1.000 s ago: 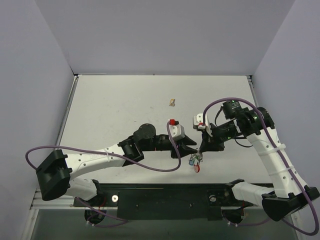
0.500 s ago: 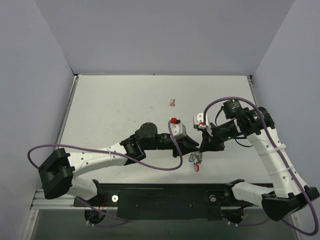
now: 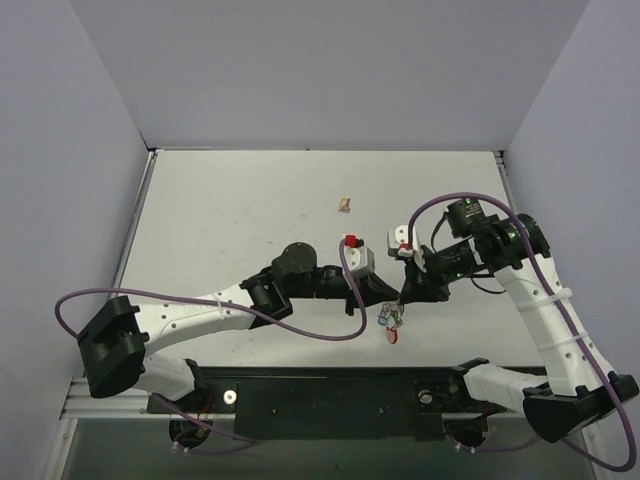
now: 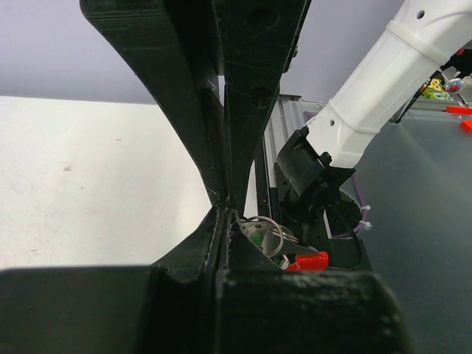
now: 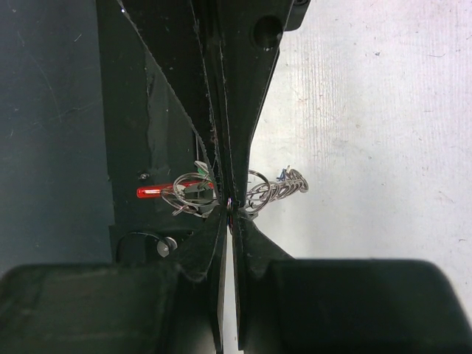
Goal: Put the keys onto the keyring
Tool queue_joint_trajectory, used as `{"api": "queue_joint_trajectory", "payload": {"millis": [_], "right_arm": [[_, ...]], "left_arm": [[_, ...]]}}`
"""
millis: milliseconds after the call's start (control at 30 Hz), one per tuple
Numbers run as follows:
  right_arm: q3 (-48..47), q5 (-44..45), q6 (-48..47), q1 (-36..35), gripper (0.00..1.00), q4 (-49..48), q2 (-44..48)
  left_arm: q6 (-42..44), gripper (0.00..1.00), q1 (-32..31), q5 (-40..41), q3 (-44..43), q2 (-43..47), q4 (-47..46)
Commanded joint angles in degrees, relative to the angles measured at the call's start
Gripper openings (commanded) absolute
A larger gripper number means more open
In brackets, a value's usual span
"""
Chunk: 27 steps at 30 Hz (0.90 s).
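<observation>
The keys (image 3: 392,316) are a tiny silver bundle with a red bit (image 3: 392,336), hanging between the two gripper tips near the table's front edge. My left gripper (image 3: 384,300) reaches in from the left and meets my right gripper (image 3: 402,297) tip to tip. In the left wrist view my left gripper (image 4: 225,208) is shut, and the keyring (image 4: 267,225) and a red tag (image 4: 313,261) stick out beside its right finger. In the right wrist view my right gripper (image 5: 230,209) is shut on the keyring (image 5: 193,184), with wire loops (image 5: 280,186) on the other side.
A small tan lump (image 3: 344,206) lies on the white table (image 3: 230,220) further back. The black base rail (image 3: 330,390) runs along the near edge just below the keys. Grey walls close in the left, right and back.
My left gripper has moved slightly at the key bundle and closed its fingers there. The right gripper has stayed shut and in place.
</observation>
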<state>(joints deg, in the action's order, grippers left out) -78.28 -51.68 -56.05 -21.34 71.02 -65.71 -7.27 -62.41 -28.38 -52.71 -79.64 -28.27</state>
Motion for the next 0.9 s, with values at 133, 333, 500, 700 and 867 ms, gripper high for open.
{"api": "queue_joint_trajectory", "payload": {"millis": [133, 333, 500, 700, 867], "right_arm": [[0.2, -6.6, 2.5, 2.7, 0.26, -0.5, 1.5], [-1.4, -14.7, 5.8, 6.8, 0.38, -0.4, 1.1], [1.2, -19.1, 6.7, 7.4, 0.47, -2.6, 1.9], [2.8, -21.9, 3.1, 7.4, 0.48, -2.6, 2.0], [2.7, -24.0, -3.0, 7.1, 0.48, 0.3, 0.7]], "left_arm": [[-1.4, 0.00, -0.4, 4.4, 4.3, 4.9, -12.0], [-5.3, 0.00, -0.4, 8.6, 13.0, 9.1, -27.9], [-6.8, 0.00, -0.3, 8.2, 16.3, 9.8, -35.1], [-7.8, 0.00, -0.3, 7.9, 17.5, 10.6, -36.6], [-8.5, 0.00, -0.3, 7.5, 17.6, 10.9, -37.2]]}}
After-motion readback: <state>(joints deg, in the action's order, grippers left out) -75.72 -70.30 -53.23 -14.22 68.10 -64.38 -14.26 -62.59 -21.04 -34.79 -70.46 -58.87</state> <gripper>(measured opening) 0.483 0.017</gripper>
